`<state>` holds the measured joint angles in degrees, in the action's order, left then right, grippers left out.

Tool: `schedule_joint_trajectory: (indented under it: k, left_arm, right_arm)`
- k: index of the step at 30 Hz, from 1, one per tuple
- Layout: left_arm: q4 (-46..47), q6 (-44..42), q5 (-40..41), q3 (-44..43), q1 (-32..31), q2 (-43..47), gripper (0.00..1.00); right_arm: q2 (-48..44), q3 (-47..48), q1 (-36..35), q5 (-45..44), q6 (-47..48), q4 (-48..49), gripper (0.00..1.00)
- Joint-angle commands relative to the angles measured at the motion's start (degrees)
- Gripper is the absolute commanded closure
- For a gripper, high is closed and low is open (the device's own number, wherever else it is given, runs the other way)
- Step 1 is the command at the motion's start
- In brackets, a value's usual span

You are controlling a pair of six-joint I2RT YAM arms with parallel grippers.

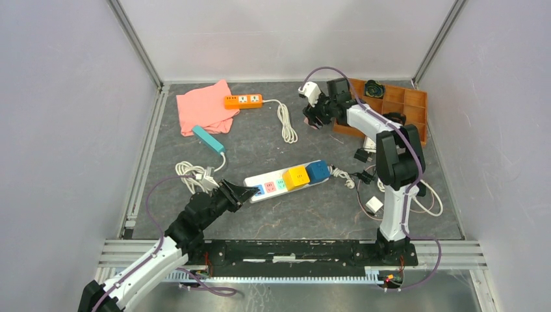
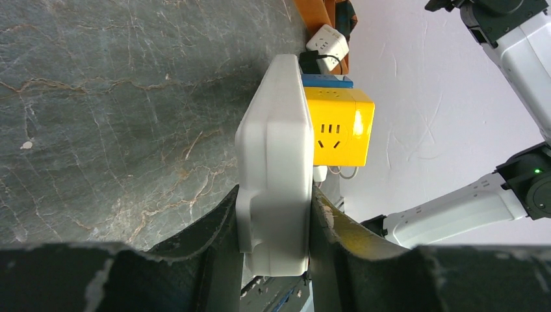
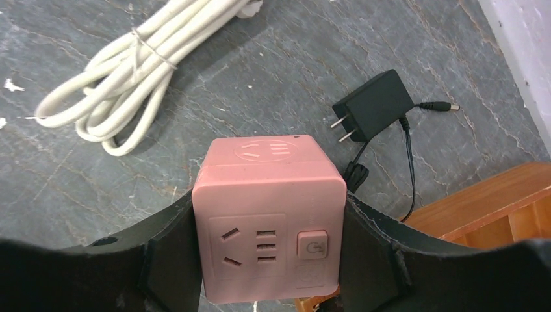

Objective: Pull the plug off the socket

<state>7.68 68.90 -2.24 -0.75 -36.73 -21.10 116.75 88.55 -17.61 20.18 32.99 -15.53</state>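
1. Clamping the near left end of the socket [image 1: 286,180], the left gripper [image 1: 242,192] has one finger pressed flat against the top and one against the underside of the strip, as we see in the left wrist view.
2. We find the socket held slantwise above the middle of the grey table [image 1: 260,221], with its white cord leaving the right end.
3. A yellow cube adapter [image 1: 295,175] and a blue cube adapter [image 1: 317,170] sit side by side, plugged into the right half of the strip. The pastel outlets nearer the left gripper are bare.
4. The right gripper [image 3: 269,214] is closed on a pink cube plug [image 3: 266,169], one finger on each side face, at the far right of the table and well apart from the socket.
5. Beyond that cube we see a black wall adapter [image 3: 373,107], a coiled white cord [image 3: 130,84] and a corner of a wooden tray [image 3: 481,201].
6. From above the gripper mostly hides the pink cube. It seems to be held clear of the table, though we cannot tell for certain.
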Motion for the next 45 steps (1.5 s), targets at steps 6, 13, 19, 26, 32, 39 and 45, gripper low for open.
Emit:
schedule_joint_trajectory:
  k: [6,13,19,26,32,39,45]
  left_arm:
    - [0.40,-3.78,0.66,0.65,0.25,-0.59,0.98]
    - [0.40,-3.93,0.23,0.62,0.26,-0.55,0.98]
    - [0.32,-4.45,-0.20,0.25,0.21,-0.51,0.98]
    - [-0.01,-5.02,-0.80,0.17,0.26,-0.02,0.98]
    - [-1.53,-6.02,-0.70,-0.42,0.26,0.86,0.98]
    - [-2.38,-6.58,-0.99,-0.75,0.26,1.32,0.98]
    - [-2.59,-6.86,-1.32,-0.96,0.24,1.33,0.98]
  right_arm:
    - [3.31,3.95,-0.24,-4.24,-0.18,0.82,0.43]
    - [-1.81,4.20,-0.08,-2.45,-1.07,0.05,0.02]
    - [-11.17,0.33,0.32,2.46,-0.75,0.71,0.02]
    - [-25.51,-11.29,0.40,14.14,0.97,2.75,0.02]
    - [-37.78,-20.73,0.39,26.68,6.18,2.27,0.02]
    - [-48.49,-28.48,0.46,36.72,11.68,0.66,0.02]
    - [-53.02,-32.47,0.45,41.60,19.33,-3.90,0.02]
